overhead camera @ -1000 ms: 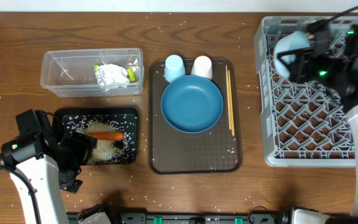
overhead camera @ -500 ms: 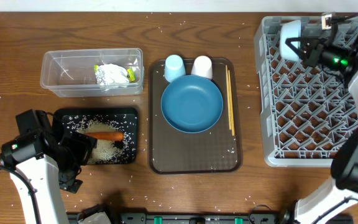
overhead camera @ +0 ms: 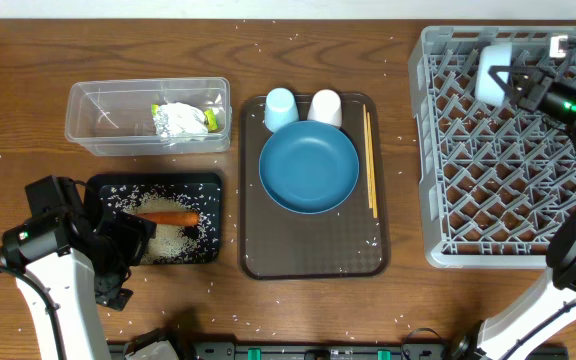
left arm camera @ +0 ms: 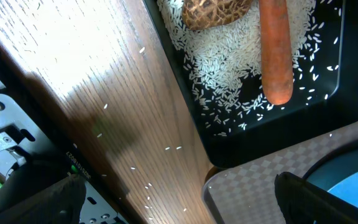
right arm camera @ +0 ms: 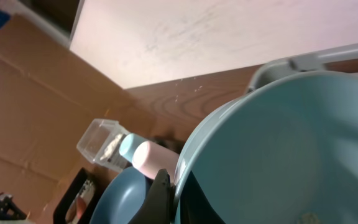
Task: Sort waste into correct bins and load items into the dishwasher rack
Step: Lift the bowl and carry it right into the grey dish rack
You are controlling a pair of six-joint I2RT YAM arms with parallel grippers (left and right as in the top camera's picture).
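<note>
Your right gripper [overhead camera: 513,85], clamped on the light-blue bowl [overhead camera: 492,68], carried it farther across the dishwasher rack [overhead camera: 488,200]; placement remained. Left gripper [left arm camera: 179,205] hung spread, empty.

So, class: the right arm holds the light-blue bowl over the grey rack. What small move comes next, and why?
Probably lower the bowl down into the rack: the right gripper holds it by the rim over the far side, seemingly not yet seated.

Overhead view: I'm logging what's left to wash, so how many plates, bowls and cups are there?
Plates: 1, dark-blue plate on the brown tray.
Bowls: 1, light-blue bowl held by the right claw over the rack.
Cups: 2, light-blue cup and white cup.
Total: 4
</note>
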